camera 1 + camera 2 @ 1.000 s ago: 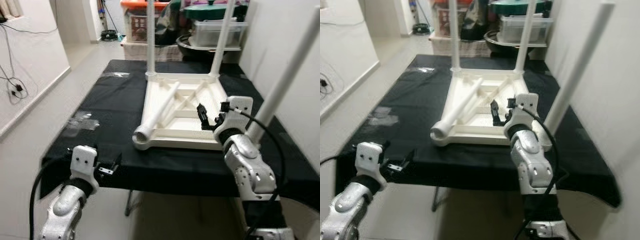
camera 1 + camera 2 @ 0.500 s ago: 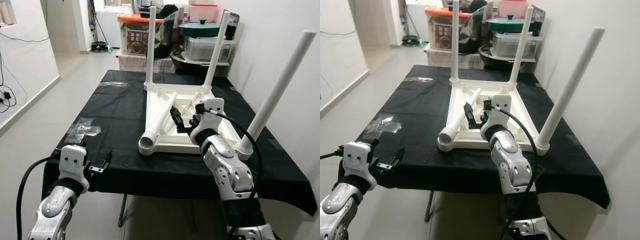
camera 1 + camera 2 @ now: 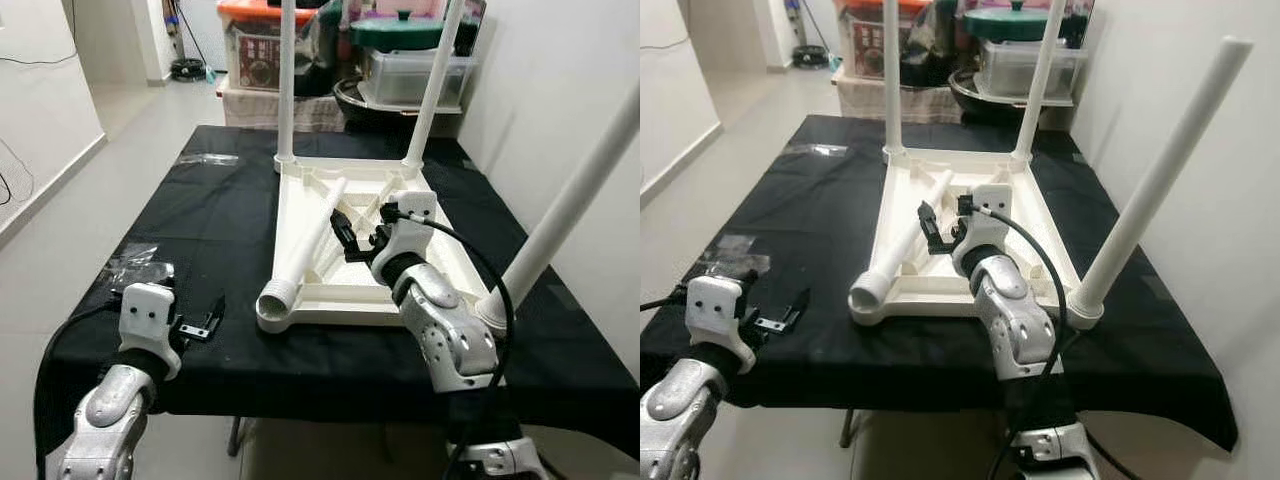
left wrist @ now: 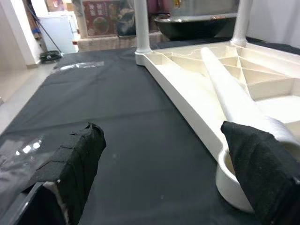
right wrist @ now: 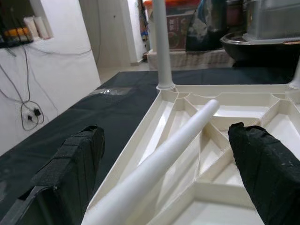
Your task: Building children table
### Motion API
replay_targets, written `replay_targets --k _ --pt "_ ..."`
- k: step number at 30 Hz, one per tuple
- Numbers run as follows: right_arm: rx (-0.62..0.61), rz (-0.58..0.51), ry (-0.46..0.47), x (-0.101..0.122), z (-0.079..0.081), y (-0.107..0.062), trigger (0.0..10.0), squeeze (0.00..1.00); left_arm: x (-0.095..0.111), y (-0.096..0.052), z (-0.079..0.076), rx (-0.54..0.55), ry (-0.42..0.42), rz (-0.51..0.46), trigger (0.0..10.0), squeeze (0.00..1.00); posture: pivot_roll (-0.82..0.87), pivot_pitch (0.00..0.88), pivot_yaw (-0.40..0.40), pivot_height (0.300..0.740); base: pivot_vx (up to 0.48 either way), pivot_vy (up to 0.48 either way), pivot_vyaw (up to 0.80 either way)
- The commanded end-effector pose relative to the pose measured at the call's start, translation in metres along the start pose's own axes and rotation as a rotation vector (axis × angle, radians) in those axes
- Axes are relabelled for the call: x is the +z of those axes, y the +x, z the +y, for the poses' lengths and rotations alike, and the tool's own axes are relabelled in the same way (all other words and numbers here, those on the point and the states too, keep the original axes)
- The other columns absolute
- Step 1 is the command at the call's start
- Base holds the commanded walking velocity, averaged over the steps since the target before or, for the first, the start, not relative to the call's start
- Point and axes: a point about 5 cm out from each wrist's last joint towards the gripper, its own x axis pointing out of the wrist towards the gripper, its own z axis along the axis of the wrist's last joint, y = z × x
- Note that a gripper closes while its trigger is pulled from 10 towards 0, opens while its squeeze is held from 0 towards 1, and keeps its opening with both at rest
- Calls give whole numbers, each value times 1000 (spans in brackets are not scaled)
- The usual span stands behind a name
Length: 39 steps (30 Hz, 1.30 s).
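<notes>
Left eye view gives me the white children's table [image 3: 365, 240] lying upside down on the black-draped worktop [image 3: 210, 210], three legs standing up from its corners. A loose leg [image 3: 305, 245] lies diagonally across the underside, its open end over the near-left corner. My right end effector [image 3: 345, 232] hovers just above that leg, fingers apart. My left end effector [image 3: 208, 322] sits at the worktop's near edge, also spread, apparently touching nothing, though that corner is dim.
</notes>
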Motion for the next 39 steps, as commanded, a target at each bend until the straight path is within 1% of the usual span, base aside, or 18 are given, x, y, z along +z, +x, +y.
replay_targets --k 1,11,13,16,18,19,21,22,26,28,30,31,32,34,35,36,37,39 --pt "22 25 22 -3 6 3 10000 0 -1 -3 2 12 -8 15 10000 0 46 0 -59 740 251 0 0" --pt "21 59 92 -4 3 6 10000 0 0 -5 5 22 -4 16 10000 0 52 0 -66 740 254 0 0" --pt "21 59 92 -4 3 6 10000 0 0 -5 5 22 -4 16 10000 0 52 0 -66 740 255 0 0" --pt "22 85 116 -5 3 7 10000 0 0 -6 6 25 -2 19 10000 0 52 0 -69 740 255 0 0" --pt "72 169 231 -11 5 9 10000 0 0 -7 5 28 -2 19 10000 0 52 0 -71 740 253 0 0" --pt "72 169 231 -11 5 9 10000 0 0 -7 5 28 -2 19 10000 0 52 0 -71 740 251 0 0" --pt "129 249 314 -15 5 12 10000 0 0 -7 5 31 -2 18 10000 0 55 0 -76 740 122 0 0" --pt "134 282 330 -17 1 14 10000 0 0 -7 6 38 1 20 10000 0 59 0 -82 740 0 0 0" --pt "119 355 365 -22 -8 17 10000 0 -1 -10 9 55 5 26 10000 0 65 0 -88 740 0 0 0" --pt "119 355 365 -22 -8 17 10000 0 -1 -10 9 55 5 26 10000 0 65 0 -88 740 0 0 0" --pt "125 425 372 -30 -10 16 10000 0 -1 -12 11 68 4 26 10000 0 70 0 -94 740 0 0 0" --pt "145 491 360 -38 -10 14 10000 0 -1 -13 11 71 4 26 10000 0 74 0 -100 740 0 0 0" --pt "145 491 360 -38 -10 14 10000 0 -1 -13 11 71 4 26 10000 0 74 0 -100 740 0 0 0" --pt "181 586 356 -47 -10 10 10000 0 -1 -14 10 71 1 27 10000 0 74 0 -100 740 0 0 0" --pt "181 586 356 -47 -10 10 10000 0 -1 -14 10 71 1 27 10000 0 74 0 -100 740 0 0 0" --pt "208 623 337 -49 -11 8 10000 0 -1 -14 10 70 0 28 10000 0 81 0 -109 740 0 0 0" --pt "208 623 337 -49 -11 8 10000 0 -1 -14 10 70 0 28 10000 0 81 0 -109 740 0 0 0" --pt "234 687 285 -55 -14 6 10000 0 -1 -16 11 75 2 30 10000 0 83 0 -114 740 0 0 0"
